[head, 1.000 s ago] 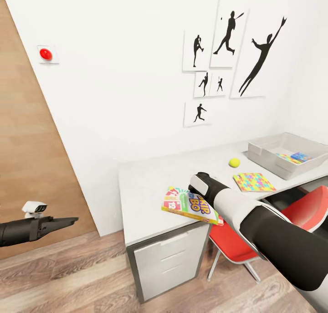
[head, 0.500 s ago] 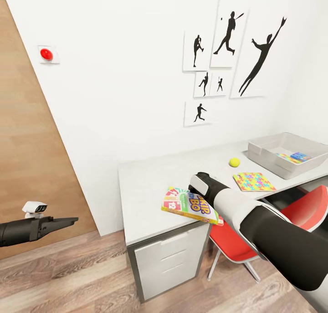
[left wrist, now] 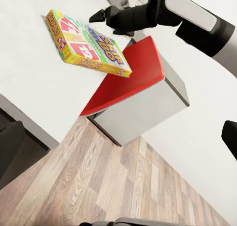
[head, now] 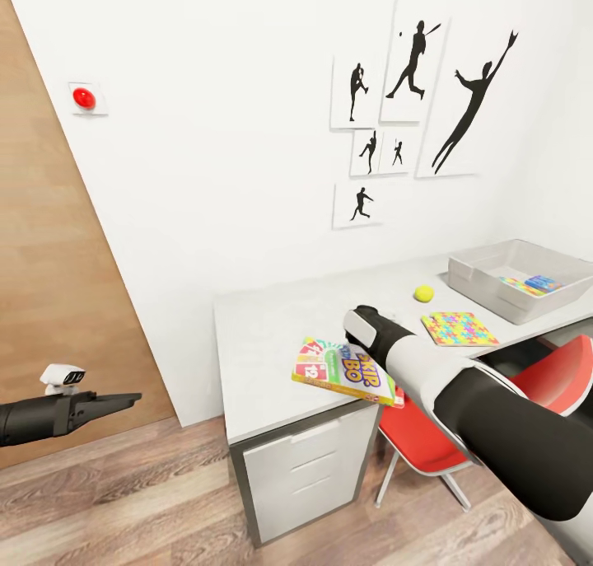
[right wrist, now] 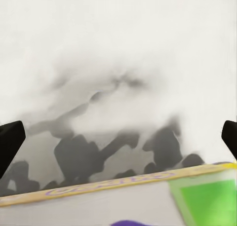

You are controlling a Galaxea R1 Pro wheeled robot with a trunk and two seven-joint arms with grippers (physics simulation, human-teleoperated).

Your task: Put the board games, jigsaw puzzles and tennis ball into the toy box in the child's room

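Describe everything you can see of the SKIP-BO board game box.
The SKIP-BO box is a flat printed box, white, red, yellow and green, with yellow side edges. It lies on the light-grey table at its front edge, one corner sticking out above the red chair. The right gripper hovers over its far edge, not gripping it.

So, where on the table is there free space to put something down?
The widest bare patch on the table runs from its left edge to the SKIP-BO box. A smaller one lies behind that box, short of the tennis ball. It is crowded to the right, around the jigsaw puzzle and toy box.
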